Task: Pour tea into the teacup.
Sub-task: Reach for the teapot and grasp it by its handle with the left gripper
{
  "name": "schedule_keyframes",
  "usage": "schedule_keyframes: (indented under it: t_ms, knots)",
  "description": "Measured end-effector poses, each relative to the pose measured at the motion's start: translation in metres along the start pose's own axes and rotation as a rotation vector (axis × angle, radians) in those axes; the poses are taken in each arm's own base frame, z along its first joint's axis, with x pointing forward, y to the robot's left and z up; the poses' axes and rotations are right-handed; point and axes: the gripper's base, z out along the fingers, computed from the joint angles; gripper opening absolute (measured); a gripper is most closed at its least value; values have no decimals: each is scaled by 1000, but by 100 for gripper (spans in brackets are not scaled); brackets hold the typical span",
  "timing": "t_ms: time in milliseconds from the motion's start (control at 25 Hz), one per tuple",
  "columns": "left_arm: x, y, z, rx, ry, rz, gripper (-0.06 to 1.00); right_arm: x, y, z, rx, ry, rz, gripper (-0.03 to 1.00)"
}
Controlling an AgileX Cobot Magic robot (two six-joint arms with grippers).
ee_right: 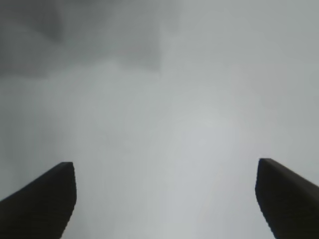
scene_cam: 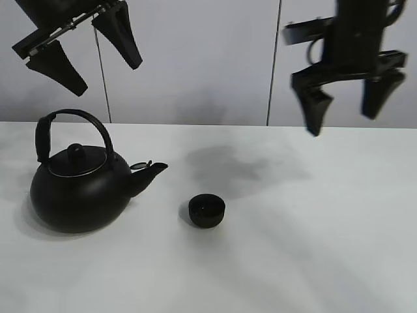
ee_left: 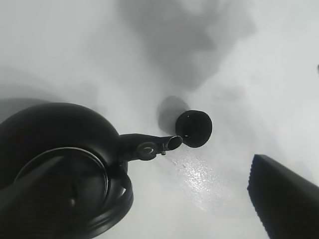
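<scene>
The teacup [scene_cam: 207, 211] is a tiny, low black cup standing upright on the white table, just right of the kettle's spout. The big black kettle [scene_cam: 78, 189] with an arched handle sits at the left, spout pointing toward the cup. My left gripper [scene_cam: 109, 78] hangs open high above the kettle and holds nothing. In the left wrist view the kettle [ee_left: 55, 144] and teacup [ee_left: 194, 128] lie below, with one finger [ee_left: 284, 199] at the edge. My right gripper [scene_cam: 343, 122] hangs open high at the right, empty. Its wrist view shows the right gripper [ee_right: 167, 199] over bare table.
The white table [scene_cam: 313, 248] stretches to the right and front of the cup. A pale wall [scene_cam: 195, 59] stands behind the table's back edge. Shadows of the arms fall on the table behind the cup.
</scene>
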Motion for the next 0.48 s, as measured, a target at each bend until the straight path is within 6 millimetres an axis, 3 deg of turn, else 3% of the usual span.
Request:
schedule_keyframes:
  t_ms: [80, 240, 360, 480]
  knots:
    - [0, 0, 0, 0, 0, 0, 69, 17, -53, -5, 33, 13, 126, 66]
    - [0, 0, 0, 0, 0, 0, 69, 55, -122, -31, 58, -24, 319, 66]
    - [0, 0, 0, 0, 0, 0, 69, 79, -133, -72, 30, -124, 393, 63]
    - [0, 0, 0, 0, 0, 0, 69, 103, -114, -121, -16, -247, 404, 63]
